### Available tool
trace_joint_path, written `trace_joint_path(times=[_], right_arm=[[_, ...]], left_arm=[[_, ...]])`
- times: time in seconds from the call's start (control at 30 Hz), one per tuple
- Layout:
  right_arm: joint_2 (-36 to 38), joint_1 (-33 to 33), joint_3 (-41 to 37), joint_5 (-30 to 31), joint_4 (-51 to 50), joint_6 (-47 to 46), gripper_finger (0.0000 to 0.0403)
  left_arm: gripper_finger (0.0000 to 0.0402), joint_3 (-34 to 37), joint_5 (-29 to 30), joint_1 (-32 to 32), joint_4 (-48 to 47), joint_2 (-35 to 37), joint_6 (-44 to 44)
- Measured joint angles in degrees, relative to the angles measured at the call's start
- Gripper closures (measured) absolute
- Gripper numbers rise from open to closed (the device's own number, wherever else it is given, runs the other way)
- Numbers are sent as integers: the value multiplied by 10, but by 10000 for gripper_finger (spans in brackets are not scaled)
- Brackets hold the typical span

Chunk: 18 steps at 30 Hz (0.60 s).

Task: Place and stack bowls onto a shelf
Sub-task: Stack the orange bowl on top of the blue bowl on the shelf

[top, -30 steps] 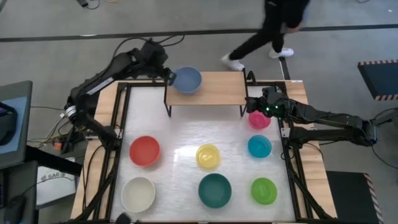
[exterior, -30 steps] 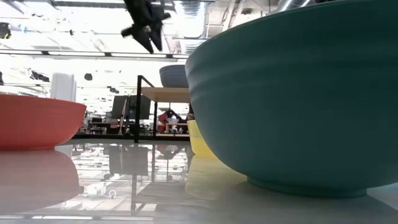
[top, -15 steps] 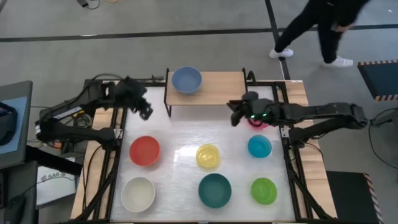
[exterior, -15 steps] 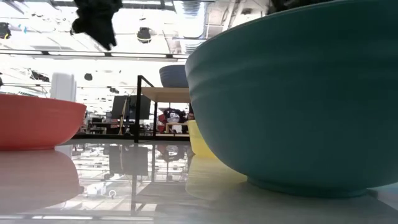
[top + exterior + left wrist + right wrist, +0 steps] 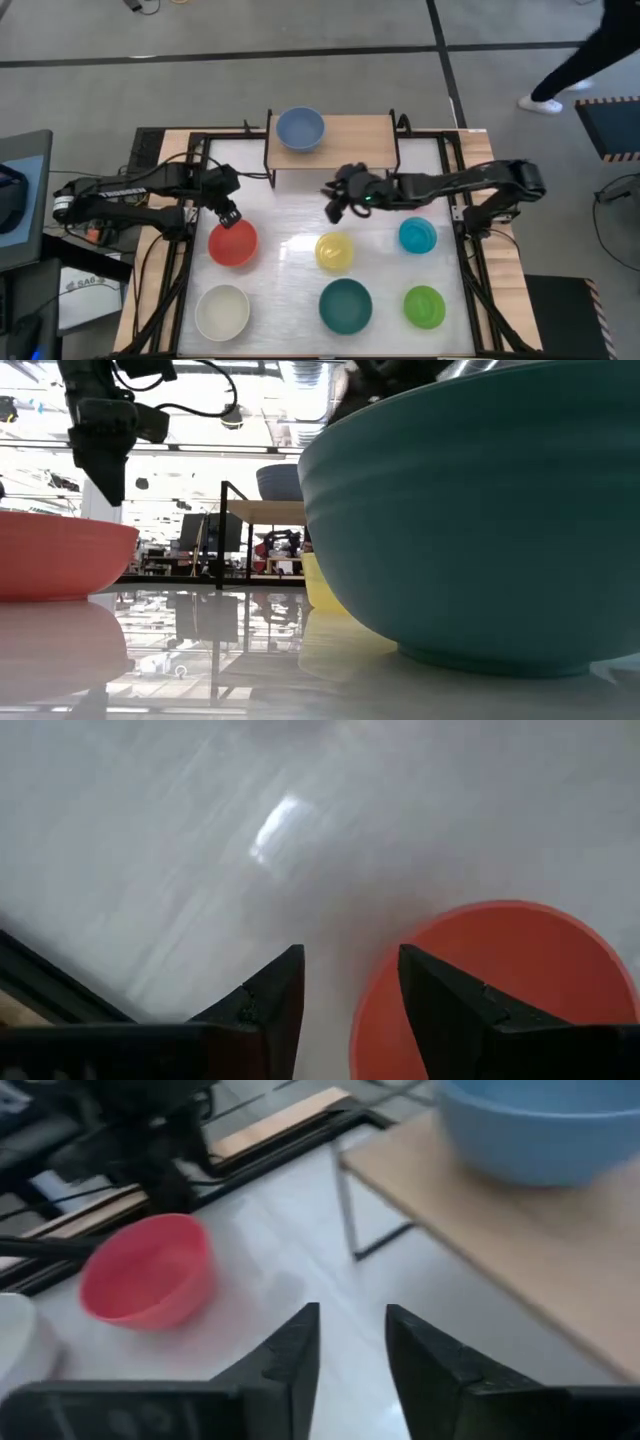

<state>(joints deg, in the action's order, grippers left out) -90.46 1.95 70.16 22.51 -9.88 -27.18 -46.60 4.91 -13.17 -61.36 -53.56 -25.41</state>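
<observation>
A slate blue bowl (image 5: 300, 128) stands on its base at the left end of the wood-topped shelf (image 5: 355, 142). On the white table rest the red (image 5: 232, 243), yellow (image 5: 335, 251), cyan (image 5: 417, 235), white (image 5: 222, 312), dark teal (image 5: 345, 305) and lime green (image 5: 424, 306) bowls. Only a sliver of the pink bowl shows past my right arm. My left gripper (image 5: 228, 213) is open and hovers just over the red bowl's far rim (image 5: 400, 970), touching nothing. My right gripper (image 5: 333, 207) is open and empty above the bare table between shelf and yellow bowl.
A black frame (image 5: 190, 200) borders the table on the left and right. The shelf's thin black legs (image 5: 350, 1210) stand just beyond my right gripper. In the low view the dark teal bowl (image 5: 470, 520) fills the foreground. A person's leg (image 5: 570, 70) shows on the floor beyond the table.
My left gripper drew away from the slate blue bowl on the shelf, swung toward the table's left edge, then came nearer and down over the red bowl. My right gripper travelled from the pink bowl toward the table's left, and is still moving in front of the shelf. The person walked off rightward.
</observation>
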Motion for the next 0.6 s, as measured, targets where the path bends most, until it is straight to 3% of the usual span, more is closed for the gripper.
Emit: trace_joint_path(times=[0.23, 0.4, 0.6], right_arm=[[-155, 8, 155, -20, -2, -30, 168], [-250, 6, 256, -54, -7, -46, 165], [-330, 1, 340, -109, -8, -102, 176]], left_arm=[[255, -6, 14, 0, -3, 3, 34], [255, -6, 14, 0, -22, 6, 38], [255, -6, 4, 0, -77, 38, -77]])
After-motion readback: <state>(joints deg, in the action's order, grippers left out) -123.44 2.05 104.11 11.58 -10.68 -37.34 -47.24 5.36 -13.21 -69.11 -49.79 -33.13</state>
